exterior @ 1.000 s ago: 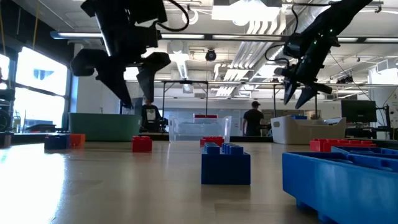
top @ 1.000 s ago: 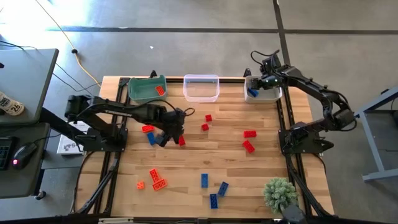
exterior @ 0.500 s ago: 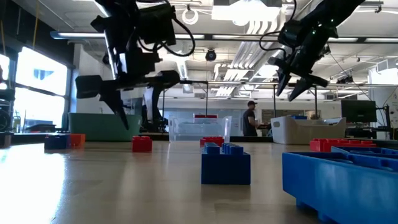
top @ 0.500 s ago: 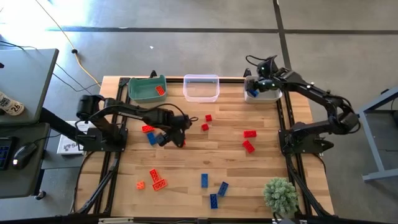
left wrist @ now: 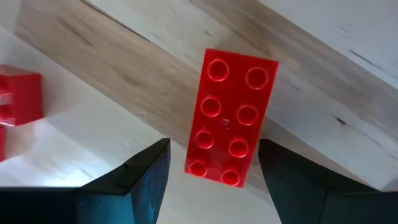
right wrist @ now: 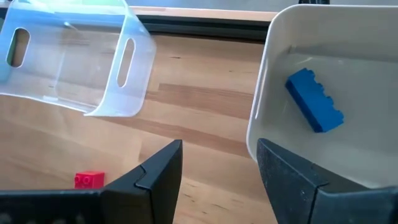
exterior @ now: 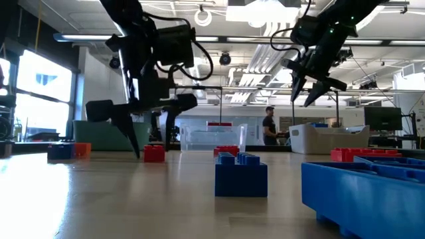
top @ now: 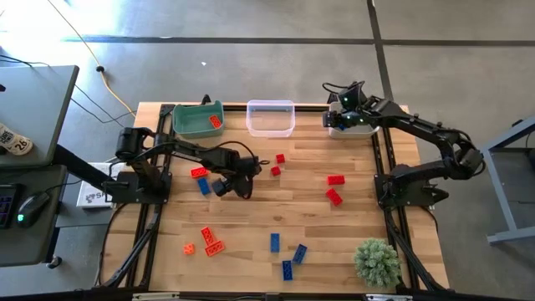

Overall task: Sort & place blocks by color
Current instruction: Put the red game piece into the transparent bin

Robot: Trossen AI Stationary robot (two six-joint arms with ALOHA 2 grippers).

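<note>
Overhead, a wooden bench (top: 276, 209) carries scattered red, orange and blue blocks. The left pincer (top: 236, 186) hangs low over the bench's left-centre, its two fingers spread apart on either side of an oblong red block (left wrist: 231, 118) with eight studs, which lies flat on the wood and is not gripped. A smaller red block (left wrist: 20, 98) sits near it.

The right pincer (top: 336, 112) hovers at the far edge of the bench, beside the grey bin (top: 354, 126), its fingers also apart and holding nothing. Inside that bin lies one blue block (right wrist: 314, 101). Next to it stands a clear bin (top: 270, 118), and farther left a green bin (top: 196, 119) with a red block (top: 215, 121) in it.

More blocks lie loose: two red ones (top: 334, 187) on the right side, three blue ones (top: 287, 252) near the front edge, and orange ones (top: 207, 241) front left. A small green plant (top: 375, 260) stands at the front right corner.
</note>
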